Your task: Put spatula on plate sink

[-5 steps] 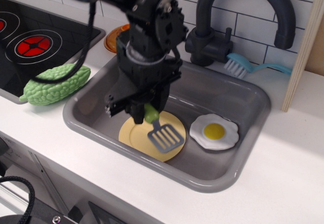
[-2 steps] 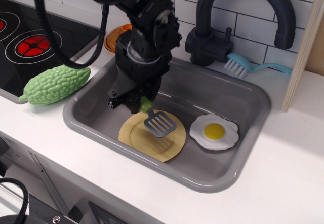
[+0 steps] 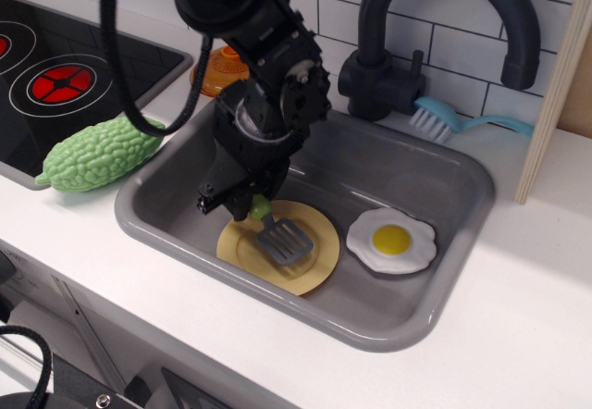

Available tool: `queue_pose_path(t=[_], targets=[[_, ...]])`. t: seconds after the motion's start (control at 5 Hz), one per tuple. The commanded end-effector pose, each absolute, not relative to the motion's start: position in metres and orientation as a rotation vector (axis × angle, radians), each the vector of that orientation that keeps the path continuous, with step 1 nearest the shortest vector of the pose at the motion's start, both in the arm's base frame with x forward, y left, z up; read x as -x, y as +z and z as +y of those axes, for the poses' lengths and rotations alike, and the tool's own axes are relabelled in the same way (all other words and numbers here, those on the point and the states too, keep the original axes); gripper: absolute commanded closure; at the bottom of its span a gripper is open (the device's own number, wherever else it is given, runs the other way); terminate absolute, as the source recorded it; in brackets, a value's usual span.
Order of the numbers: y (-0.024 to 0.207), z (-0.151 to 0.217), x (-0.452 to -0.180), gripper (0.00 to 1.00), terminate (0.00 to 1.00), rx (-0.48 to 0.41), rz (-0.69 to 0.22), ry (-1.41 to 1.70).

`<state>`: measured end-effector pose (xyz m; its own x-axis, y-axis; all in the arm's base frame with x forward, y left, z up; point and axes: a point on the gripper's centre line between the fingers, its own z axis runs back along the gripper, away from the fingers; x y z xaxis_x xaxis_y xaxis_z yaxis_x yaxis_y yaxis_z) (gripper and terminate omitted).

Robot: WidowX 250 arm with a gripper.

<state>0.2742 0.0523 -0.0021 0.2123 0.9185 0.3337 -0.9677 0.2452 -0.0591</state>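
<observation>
Spatula (image 3: 280,234) lowered; slotted grey blade now on round yellow plate (image 3: 316,263).

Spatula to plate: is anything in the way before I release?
Nothing visible. The gripper holds the spatula by its green handle, blade directly over the plate in the sink. The fried egg lies beside the plate, off the path.

Spatula (image 3: 280,236): green handle, grey slotted blade lying over the plate (image 3: 314,261). Plate: flat, yellow, round, on floor of grey sink (image 3: 444,178), left of centre.
</observation>
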Motion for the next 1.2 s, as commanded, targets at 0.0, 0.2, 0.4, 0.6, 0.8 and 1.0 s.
queue_pose_path(t=[0.0, 0.2, 0.4, 0.6, 0.8, 1.0], targets=[[0.031, 0.052, -0.281, 0.00, 0.00, -0.110, -0.257, 1.314], [0.047, 0.055, -0.280, 0.00, 0.00, -0.099, -0.273, 1.299], [0.068, 0.059, -0.279, 0.00, 0.00, -0.086, -0.299, 1.279], [0.089, 0.067, -0.271, 0.00, 0.00, -0.097, -0.309, 1.245], [0.089, 0.067, -0.271, 0.00, 0.00, -0.097, -0.309, 1.245], [0.089, 0.067, -0.271, 0.00, 0.00, -0.097, -0.309, 1.245]])
